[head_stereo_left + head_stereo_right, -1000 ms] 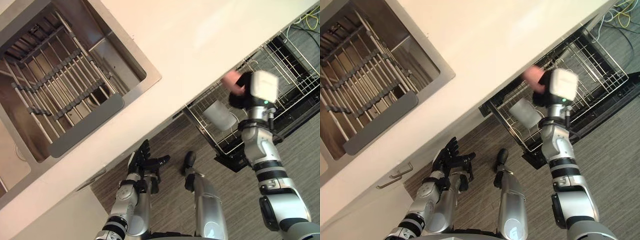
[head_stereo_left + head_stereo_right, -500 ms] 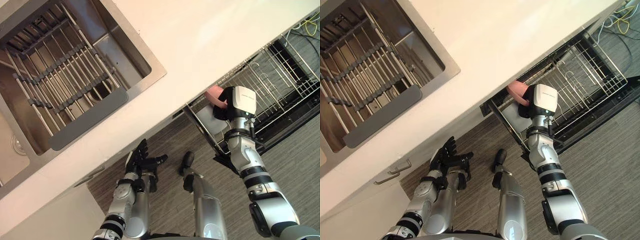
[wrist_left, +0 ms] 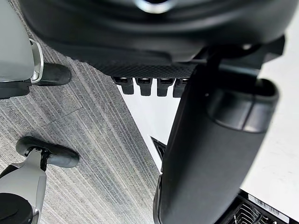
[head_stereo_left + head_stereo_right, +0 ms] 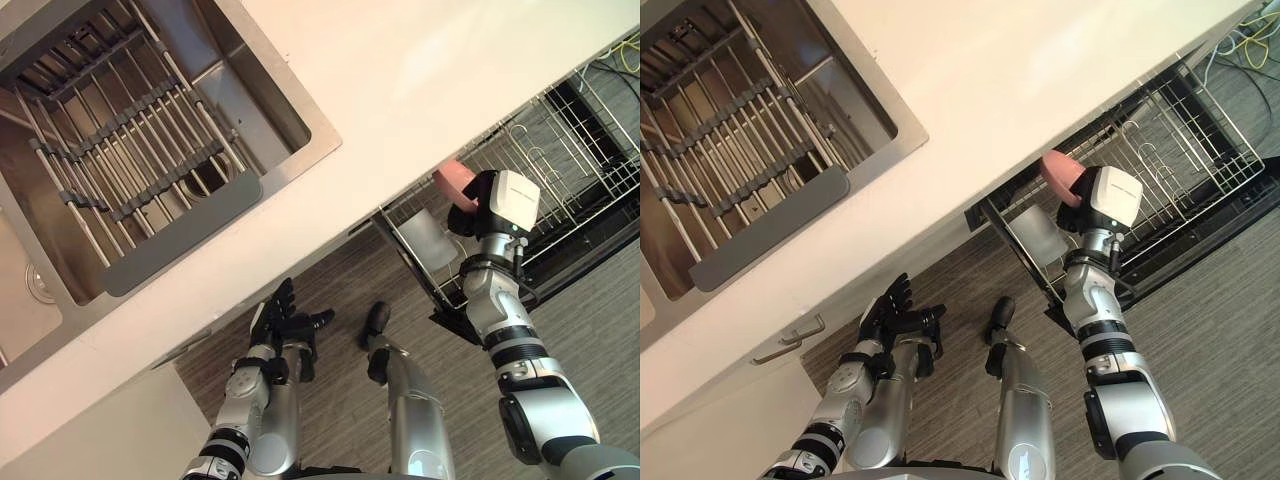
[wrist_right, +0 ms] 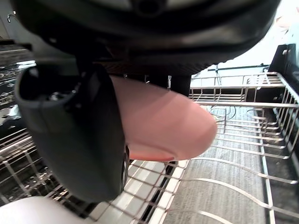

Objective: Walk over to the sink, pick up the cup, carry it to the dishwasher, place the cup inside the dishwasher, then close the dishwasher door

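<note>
One pink cup (image 5: 163,126) is clasped in our right hand (image 4: 468,218), with thumb and fingers curled round it. Under this hand lies the dishwasher's pulled-out wire rack (image 4: 570,140), and the cup hangs just above its wires. A pale grey container (image 4: 428,238) stands in the rack near the hand. Our left hand (image 4: 285,320) hangs low over the floor (image 4: 330,280), its fingers straight and slightly spread.
</note>
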{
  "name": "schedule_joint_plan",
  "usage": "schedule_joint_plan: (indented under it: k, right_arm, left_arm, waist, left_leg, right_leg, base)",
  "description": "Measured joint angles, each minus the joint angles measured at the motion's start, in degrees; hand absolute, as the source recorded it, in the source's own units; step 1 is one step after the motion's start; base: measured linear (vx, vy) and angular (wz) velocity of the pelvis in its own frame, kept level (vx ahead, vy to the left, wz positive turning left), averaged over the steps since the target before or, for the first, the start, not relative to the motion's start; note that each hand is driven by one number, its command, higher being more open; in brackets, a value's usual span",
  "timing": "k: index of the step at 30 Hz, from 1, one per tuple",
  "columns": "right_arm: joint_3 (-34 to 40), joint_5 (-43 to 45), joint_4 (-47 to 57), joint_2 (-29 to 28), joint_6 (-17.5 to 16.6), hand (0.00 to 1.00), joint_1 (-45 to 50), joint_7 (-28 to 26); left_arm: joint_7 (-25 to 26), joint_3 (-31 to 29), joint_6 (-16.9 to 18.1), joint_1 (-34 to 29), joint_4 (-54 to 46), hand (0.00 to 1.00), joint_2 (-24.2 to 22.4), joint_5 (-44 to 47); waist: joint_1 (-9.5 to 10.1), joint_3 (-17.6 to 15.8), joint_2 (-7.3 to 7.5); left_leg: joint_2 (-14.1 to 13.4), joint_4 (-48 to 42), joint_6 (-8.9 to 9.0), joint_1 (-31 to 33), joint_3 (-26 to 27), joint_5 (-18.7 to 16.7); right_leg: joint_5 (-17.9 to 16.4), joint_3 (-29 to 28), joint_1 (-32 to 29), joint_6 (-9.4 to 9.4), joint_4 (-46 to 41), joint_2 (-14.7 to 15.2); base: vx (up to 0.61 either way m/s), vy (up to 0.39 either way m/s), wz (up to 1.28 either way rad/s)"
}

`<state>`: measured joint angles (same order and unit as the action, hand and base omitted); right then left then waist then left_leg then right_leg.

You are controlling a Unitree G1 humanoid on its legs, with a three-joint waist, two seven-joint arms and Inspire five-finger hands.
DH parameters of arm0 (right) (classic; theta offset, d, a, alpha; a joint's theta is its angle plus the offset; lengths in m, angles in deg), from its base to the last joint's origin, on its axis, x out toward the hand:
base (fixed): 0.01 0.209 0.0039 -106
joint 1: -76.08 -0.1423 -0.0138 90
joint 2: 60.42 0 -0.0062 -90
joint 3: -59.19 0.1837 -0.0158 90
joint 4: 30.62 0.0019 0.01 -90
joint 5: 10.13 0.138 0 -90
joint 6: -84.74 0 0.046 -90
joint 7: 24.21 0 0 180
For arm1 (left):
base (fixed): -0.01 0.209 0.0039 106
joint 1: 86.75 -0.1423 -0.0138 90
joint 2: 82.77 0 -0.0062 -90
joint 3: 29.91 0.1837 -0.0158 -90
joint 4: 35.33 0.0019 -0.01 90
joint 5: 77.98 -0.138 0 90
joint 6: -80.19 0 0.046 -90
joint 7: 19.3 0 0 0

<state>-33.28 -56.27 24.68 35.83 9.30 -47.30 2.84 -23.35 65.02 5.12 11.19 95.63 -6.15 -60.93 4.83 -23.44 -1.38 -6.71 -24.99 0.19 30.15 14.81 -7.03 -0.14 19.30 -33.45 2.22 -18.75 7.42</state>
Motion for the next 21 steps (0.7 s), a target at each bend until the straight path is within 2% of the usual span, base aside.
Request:
schedule_joint_plan:
  k: [6, 11, 18, 21]
  right_arm:
    - [2.4, 3.7, 0.2, 0.9, 0.1, 1.0, -0.1, -1.0]
    - [4.6, 8.1, 4.7, 1.9, -0.2, 1.0, 0.4, -1.2]
    - [7.4, 13.5, 19.5, 1.6, -3.1, 1.0, 10.0, -0.9]
    - [9.3, 15.5, 25.9, -0.9, -4.5, 1.0, 15.0, -1.0]
  left_arm:
    - [-0.1, 0.0, 0.2, -0.2, -0.1, 1.0, 0.3, 0.0]
    - [-0.2, 0.0, 0.4, -1.1, -0.8, 1.0, 0.4, 0.0]
    - [-0.9, 0.1, 0.3, -4.7, -2.4, 1.0, 0.3, -0.1]
    - [-0.9, 0.2, 0.2, -5.8, -2.6, 1.0, 0.3, -0.1]
  waist:
    - [-0.04, 0.0, 0.0]
    - [-0.47, 0.0, 0.01]
    - [-1.25, -0.1, 0.06]
    - [-2.05, -0.1, 0.14]
  left_leg:
    - [-0.3, -0.6, -0.05, 0.4, 0.2, -0.2]
    - [-0.6, -1.2, 0.07, -0.1, 0.2, -0.4]
    - [-1.1, -1.2, -0.02, -5.2, 2.0, -1.7]
    - [-1.3, -0.7, 0.17, -7.9, 2.5, -2.1]
  right_leg:
    - [0.1, -0.3, -0.4, -0.11, -0.1, -0.2]
    - [0.2, -0.4, 0.2, 0.06, -0.4, -0.5]
    - [-0.5, -1.8, 4.4, -0.45, -0.2, -1.0]
    - [-0.9, -2.0, 6.7, -0.45, 0.2, -1.3]
  base:
    - [0.01, -0.009, -0.02]
    - [0.01, -0.008, -0.02]
    - [0.01, 0.007, -0.12]
    - [0.03, 0.007, -0.11]
